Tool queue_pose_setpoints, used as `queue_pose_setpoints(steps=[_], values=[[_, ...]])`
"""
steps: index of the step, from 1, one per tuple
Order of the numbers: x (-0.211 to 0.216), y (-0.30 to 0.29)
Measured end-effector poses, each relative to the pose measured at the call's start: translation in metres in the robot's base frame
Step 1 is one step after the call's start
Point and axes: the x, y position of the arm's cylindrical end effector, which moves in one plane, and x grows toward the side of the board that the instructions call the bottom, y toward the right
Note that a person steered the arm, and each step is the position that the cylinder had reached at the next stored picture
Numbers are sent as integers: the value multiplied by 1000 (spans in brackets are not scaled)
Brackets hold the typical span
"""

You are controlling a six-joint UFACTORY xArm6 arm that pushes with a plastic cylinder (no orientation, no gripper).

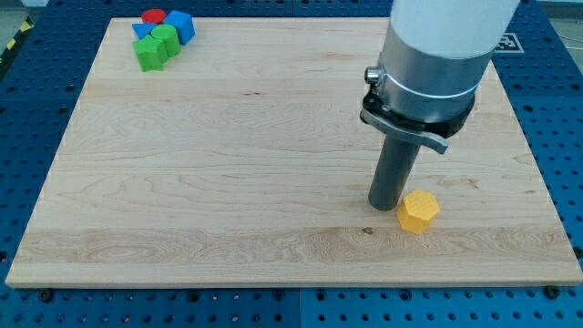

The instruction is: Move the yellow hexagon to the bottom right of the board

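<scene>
A yellow hexagon block (pixel 418 210) lies on the wooden board (pixel 228 164) in the view's lower right part. My tip (pixel 383 206) stands on the board just left of the hexagon, touching or almost touching its left side. The dark rod rises from the tip into the grey and white arm (pixel 433 64) at the view's top right.
A cluster of blocks sits at the board's top left corner: a red one (pixel 154 16), two blue ones (pixel 181 24), and green ones (pixel 157 47). The board rests on a blue perforated table (pixel 27 109).
</scene>
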Motion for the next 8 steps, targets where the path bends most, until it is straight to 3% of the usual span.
queue_pose_setpoints(steps=[4, 6, 8], values=[[36, 24], [14, 18], [1, 62]])
